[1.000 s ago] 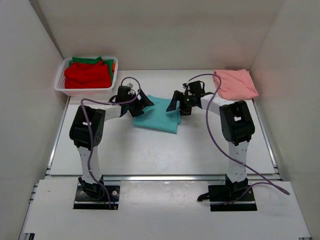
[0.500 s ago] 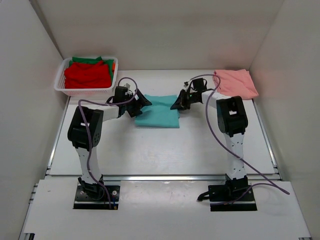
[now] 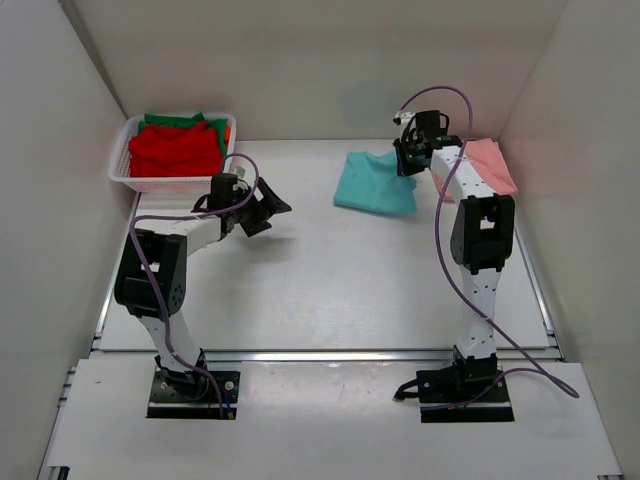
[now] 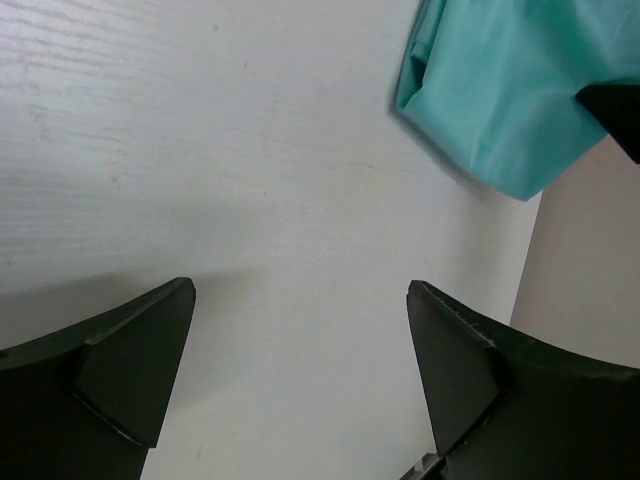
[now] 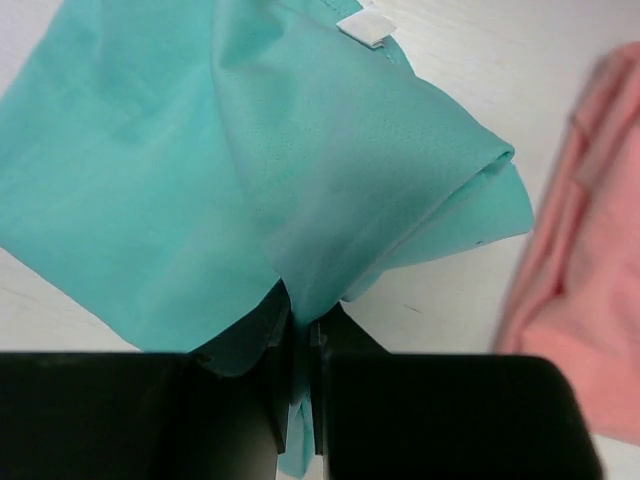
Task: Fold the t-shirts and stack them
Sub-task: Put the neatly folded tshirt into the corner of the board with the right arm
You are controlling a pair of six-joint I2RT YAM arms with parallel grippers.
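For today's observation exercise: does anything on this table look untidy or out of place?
The teal t-shirt looks rumpled: pinched at one edge by the right gripper, it sags in uneven folds beside the pink t-shirt.

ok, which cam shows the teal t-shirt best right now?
Right wrist: the teal t-shirt fills the frame, a fold pinched in the shut right pincer, white label visible. Top external shows most of it, small, beside the salmon pink t-shirt. Left wrist catches only one corner at the upper right.
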